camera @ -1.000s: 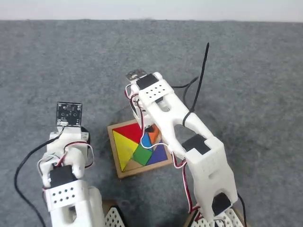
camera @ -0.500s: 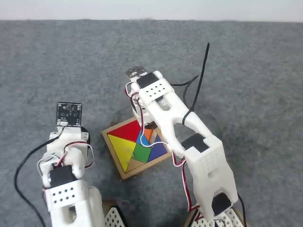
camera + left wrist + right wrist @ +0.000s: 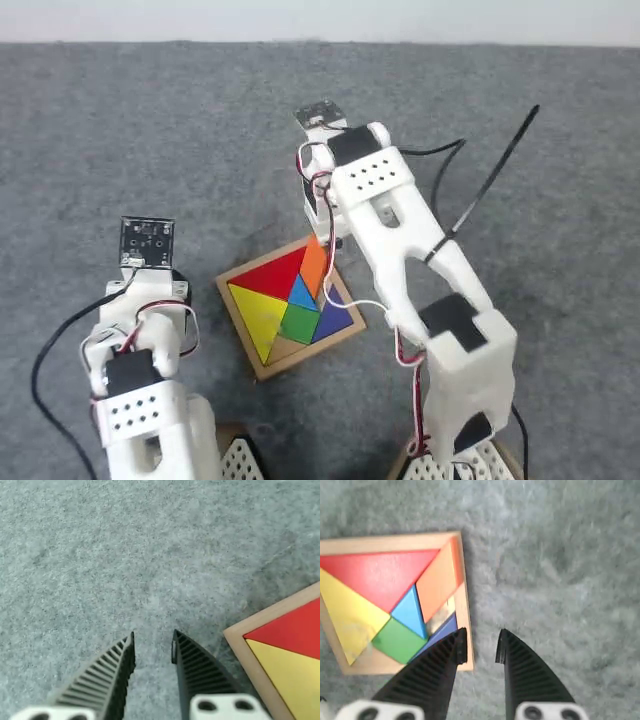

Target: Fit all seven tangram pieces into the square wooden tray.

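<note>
**Inspector:** Tangram pieces (image 3: pixel 292 300): location and condition?

**Assistant:** They lie in the square wooden tray (image 3: pixel 237 328), which sits skewed on a grey felt-like mat (image 3: pixel 120 130). The pieces are flat, smooth and solid-coloured. Noted are a large red triangle (image 3: pixel 272 275), a large yellow triangle (image 3: pixel 262 315), a small light-blue triangle (image 3: pixel 302 293), a green square (image 3: pixel 299 323), a dark-blue piece (image 3: pixel 335 318) and an orange parallelogram (image 3: pixel 314 268).

**Inspector:** Fit?

**Assistant:** Red, yellow, light-blue and green lie flush, edge to edge. The orange parallelogram appears to overlap the tray's rim along one side. A sliver of bare wood shows between it and the dark-blue piece. A pale strip runs along the tray's near edge; whether it is a piece or bare floor, I cannot tell.

**Inspector:** Grippers?

**Assistant:** Right gripper (image 3: pixel 480 640) has ribbed black jaws parted by a narrow gap, with nothing held. It is above the tray's rim beside the dark-blue piece. Left gripper (image 3: pixel 152 640) has the same ribbed jaws, narrowly parted and empty. It is over the mat, just beside a tray corner.
</note>
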Robot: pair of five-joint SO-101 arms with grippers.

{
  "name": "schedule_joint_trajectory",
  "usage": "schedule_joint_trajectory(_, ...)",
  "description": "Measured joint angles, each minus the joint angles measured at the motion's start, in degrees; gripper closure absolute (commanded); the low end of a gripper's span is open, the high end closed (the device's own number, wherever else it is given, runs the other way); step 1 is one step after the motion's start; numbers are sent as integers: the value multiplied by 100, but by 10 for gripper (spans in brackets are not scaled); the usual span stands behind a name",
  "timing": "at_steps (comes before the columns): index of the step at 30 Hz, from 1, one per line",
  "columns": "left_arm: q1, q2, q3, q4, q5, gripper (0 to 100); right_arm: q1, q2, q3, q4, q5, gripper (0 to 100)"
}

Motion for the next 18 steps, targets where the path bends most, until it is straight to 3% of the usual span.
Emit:
schedule_joint_trajectory(2,9,0,0,0,0,885,-18,-35,308,-237,0,854)
schedule_joint_trajectory(8,62,0,0,0,0,885,-457,404,598,-1275,9,641)
schedule_joint_trajectory(18,88,0,44,0,0,885,-967,1864,-853,-484,9,638)
